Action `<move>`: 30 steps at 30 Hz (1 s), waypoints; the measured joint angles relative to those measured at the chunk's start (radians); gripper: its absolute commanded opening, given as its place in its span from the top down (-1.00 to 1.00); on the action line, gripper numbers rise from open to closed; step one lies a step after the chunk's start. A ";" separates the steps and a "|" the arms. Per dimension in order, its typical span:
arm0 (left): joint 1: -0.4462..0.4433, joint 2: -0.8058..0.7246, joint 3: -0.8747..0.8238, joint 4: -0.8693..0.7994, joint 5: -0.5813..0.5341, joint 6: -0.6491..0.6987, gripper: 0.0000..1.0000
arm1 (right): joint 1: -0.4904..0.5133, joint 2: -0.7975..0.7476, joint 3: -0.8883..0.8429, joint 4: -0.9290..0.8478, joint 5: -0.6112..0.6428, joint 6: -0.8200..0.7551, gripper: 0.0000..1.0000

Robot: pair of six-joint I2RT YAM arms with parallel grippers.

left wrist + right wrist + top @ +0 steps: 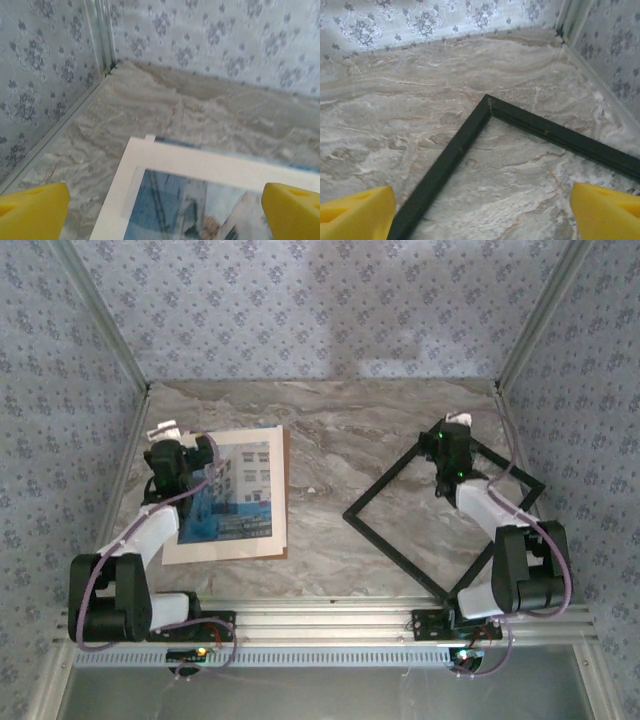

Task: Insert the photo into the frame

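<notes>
The photo (240, 495), a print of blue-and-white buildings with a wide cream border, lies flat at the left of the table. My left gripper (185, 455) hovers over its far left part. In the left wrist view the photo's (200, 167) border corner lies between and ahead of the yellow fingers (35, 210), and the left gripper (162, 220) is open and empty. The thin black frame (392, 475) lies turned like a diamond on the right. My right gripper (450, 445) hangs over its far corner. There the frame (455, 150) shows, and the right gripper (482, 215) is open, holding nothing.
A brown backing board (286, 500) peeks out along the photo's right edge. Patterned walls close in the marble table (340, 440) on the left, back and right, with corner posts (102, 35) close ahead of each gripper. The arm bases stand on a rail (330, 620) at the near edge.
</notes>
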 measured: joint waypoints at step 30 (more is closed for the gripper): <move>-0.268 0.187 0.058 -0.254 0.208 -0.316 -0.97 | 0.136 0.596 0.549 -0.545 0.053 0.638 0.04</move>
